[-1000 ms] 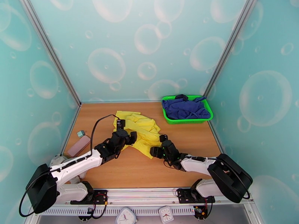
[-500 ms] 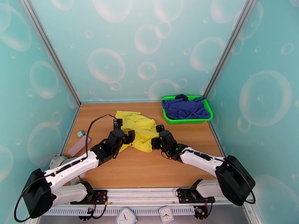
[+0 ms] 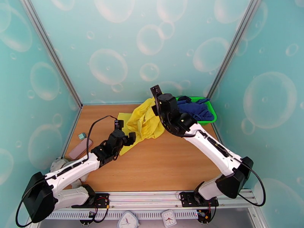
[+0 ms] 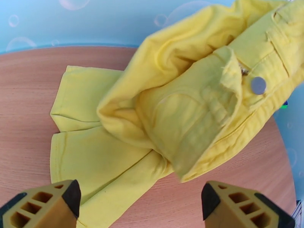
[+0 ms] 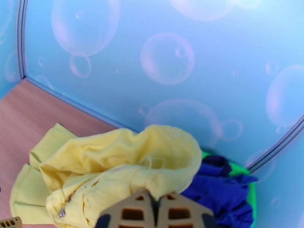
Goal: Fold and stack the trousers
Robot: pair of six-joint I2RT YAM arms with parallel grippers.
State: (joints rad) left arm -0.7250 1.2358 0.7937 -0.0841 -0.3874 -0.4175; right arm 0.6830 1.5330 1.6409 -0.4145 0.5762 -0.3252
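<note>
Yellow trousers [image 3: 142, 124] hang bunched from our clamped right gripper [image 5: 156, 200], legs trailing on the table [image 3: 171, 164] beside the green basket [image 3: 208, 120]; we'd bring the wide-open left gripper [image 4: 140, 204] to the buttoned waistband, then spread flat.

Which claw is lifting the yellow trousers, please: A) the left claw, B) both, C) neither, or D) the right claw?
D: the right claw is shut on the trousers, holding part of them raised, while the left claw stands open and empty.
</note>
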